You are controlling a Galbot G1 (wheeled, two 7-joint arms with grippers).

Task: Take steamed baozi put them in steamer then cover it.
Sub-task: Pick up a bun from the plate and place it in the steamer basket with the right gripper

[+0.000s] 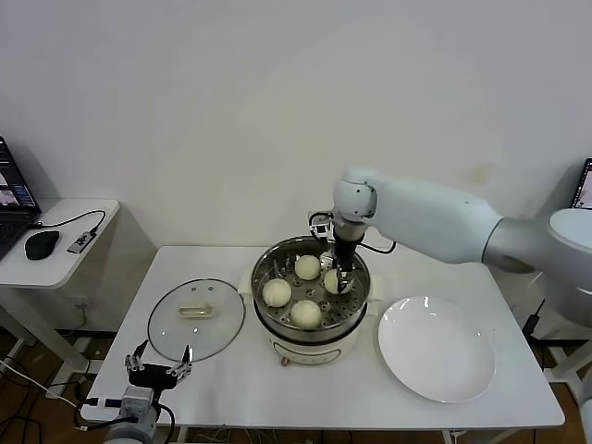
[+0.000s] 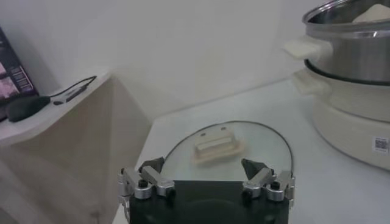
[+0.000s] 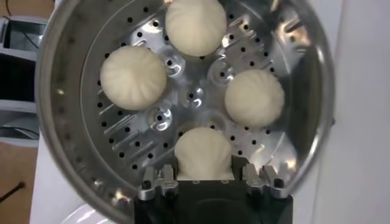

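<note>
Right end effector [image 3: 204, 176] gripping baozi [image 3: 203, 152], seemingly

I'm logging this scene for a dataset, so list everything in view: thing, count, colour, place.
baozi: four, cream-white, on the steamer's tray; one between the right gripper's fingers.
steamer: one, steel on white base, table centre.
cover: one, clear glass with cream handle, flat on the table left of the steamer.
plate: one, white, right of the steamer.
mouse: one, black, side table far left.
left gripper: open, near the cover's front edge.
right gripper: inside the steamer, shut on a baozi.
</note>
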